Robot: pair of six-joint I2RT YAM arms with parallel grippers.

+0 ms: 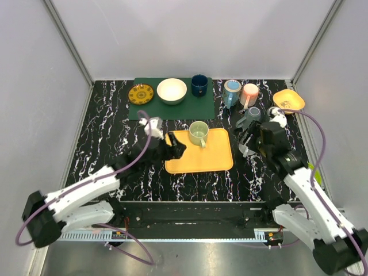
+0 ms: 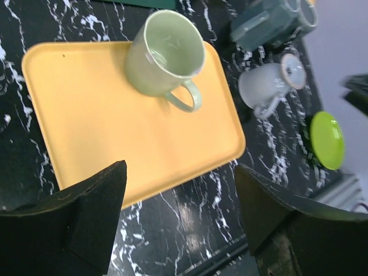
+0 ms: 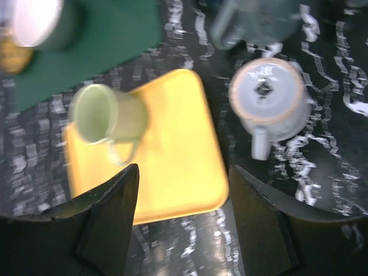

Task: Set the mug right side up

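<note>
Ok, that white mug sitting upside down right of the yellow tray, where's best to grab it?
Pinch the white mug across its side walls, right gripper coming from the near side. It stands mouth down, base up, its handle jutting toward that gripper, so straddling the handle likely works best.

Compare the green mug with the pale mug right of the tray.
The green mug stands mouth up; the pale mug sits base up. The green mug is on the yellow tray; the pale mug is on the table beside it. Both have one handle.
</note>
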